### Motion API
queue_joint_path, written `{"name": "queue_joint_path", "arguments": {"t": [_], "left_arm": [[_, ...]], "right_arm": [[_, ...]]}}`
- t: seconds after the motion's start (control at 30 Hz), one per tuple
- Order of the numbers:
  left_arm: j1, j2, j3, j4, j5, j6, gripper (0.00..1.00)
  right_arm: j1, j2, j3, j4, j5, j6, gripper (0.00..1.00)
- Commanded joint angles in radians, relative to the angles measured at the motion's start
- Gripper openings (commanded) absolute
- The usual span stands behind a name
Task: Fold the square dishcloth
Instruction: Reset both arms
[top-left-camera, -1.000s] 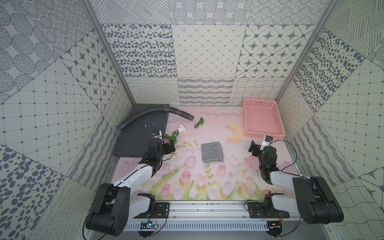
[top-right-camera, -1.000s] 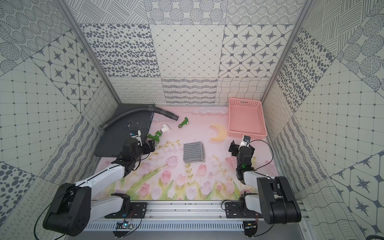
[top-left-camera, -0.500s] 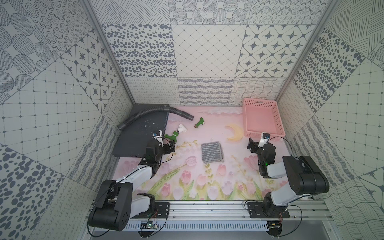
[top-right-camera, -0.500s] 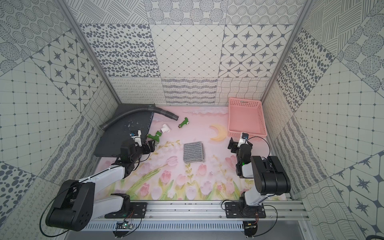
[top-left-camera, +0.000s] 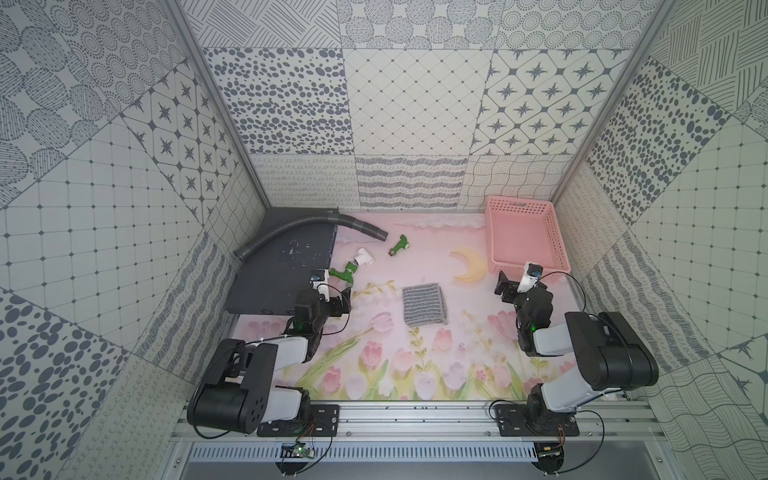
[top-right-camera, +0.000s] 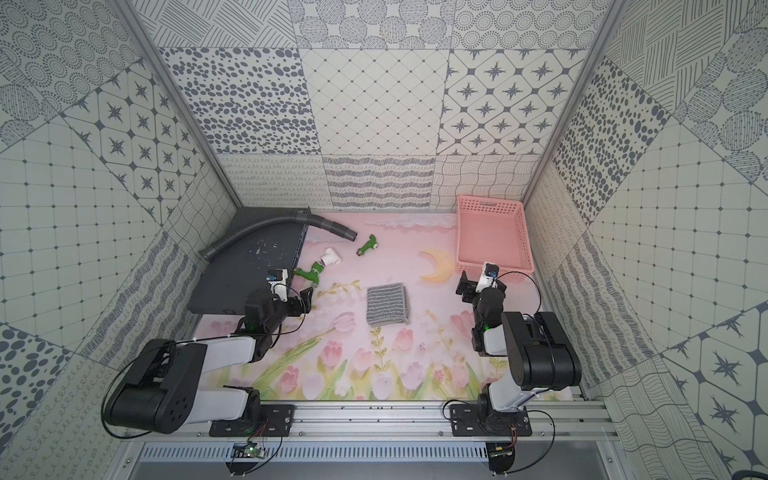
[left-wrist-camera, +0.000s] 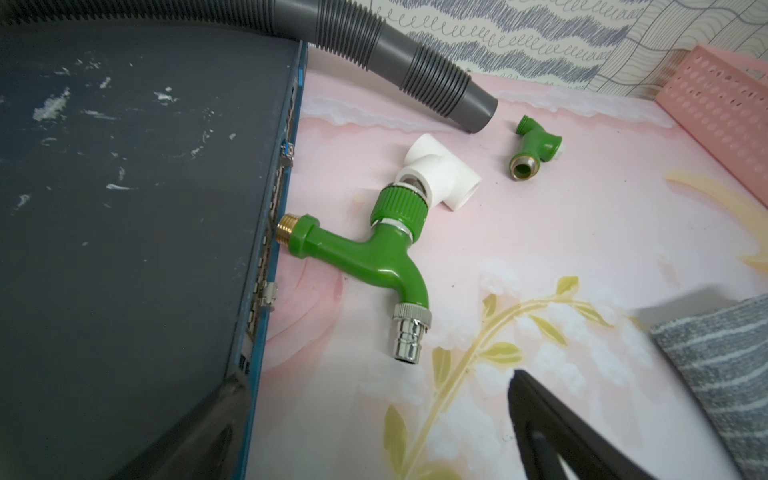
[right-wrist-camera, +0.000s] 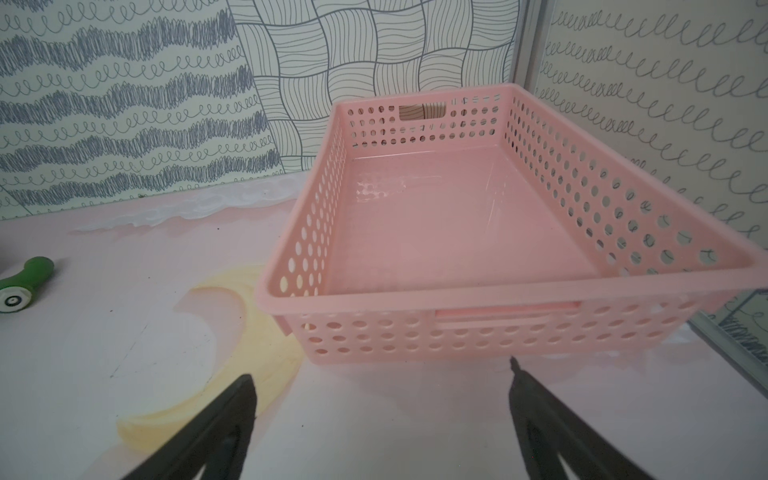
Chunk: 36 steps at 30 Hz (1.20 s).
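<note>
Folded back at the elbows since a second ago. Right gripper (right-wrist-camera: 382, 374) just in front of the basket (top-left-camera: 490, 237), left gripper (left-wrist-camera: 376, 390) far from the basket, beyond the dishcloth (top-left-camera: 424, 304). Both wide open, holding nothing. Dishcloth unmoved, flat on the mat, near the basket on its left-arm side. Appears doubled at one edge; probably folded already, only the retreat remaining.

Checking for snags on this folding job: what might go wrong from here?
The left pincer hangs open beside the green tap and the dark board's edge; swinging toward the square dishcloth, it might knock the tap.
The right pincer points at the pink basket close ahead; any forward move may bump it.
The square dishcloth lies flat on the mat, so a pinch could miss its thin edge.
</note>
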Motion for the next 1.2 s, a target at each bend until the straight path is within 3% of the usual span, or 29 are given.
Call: {"name": "queue_joint_path", "arguments": {"t": [0.0, 0.23, 0.33, 0.87, 1.17], "left_arm": [[0.006, 0.135, 0.024, 0.217, 0.047, 0.067, 0.99], [0.011, 0.137, 0.076, 0.13, 0.07, 0.07, 0.99], [0.02, 0.144, 0.123, 0.037, 0.01, 0.034, 0.99], [0.025, 0.143, 0.125, 0.037, 0.009, 0.031, 0.99], [0.025, 0.143, 0.125, 0.037, 0.009, 0.032, 0.99]], "right_arm": [[-0.004, 0.002, -0.002, 0.05, 0.009, 0.003, 0.97], [-0.004, 0.002, 0.002, 0.043, 0.01, 0.002, 0.97], [-0.004, 0.002, 0.002, 0.043, 0.009, 0.002, 0.97], [-0.003, 0.002, 0.004, 0.04, 0.008, 0.0, 0.97], [-0.001, -0.003, 0.096, -0.132, -0.122, -0.05, 0.97]]}}
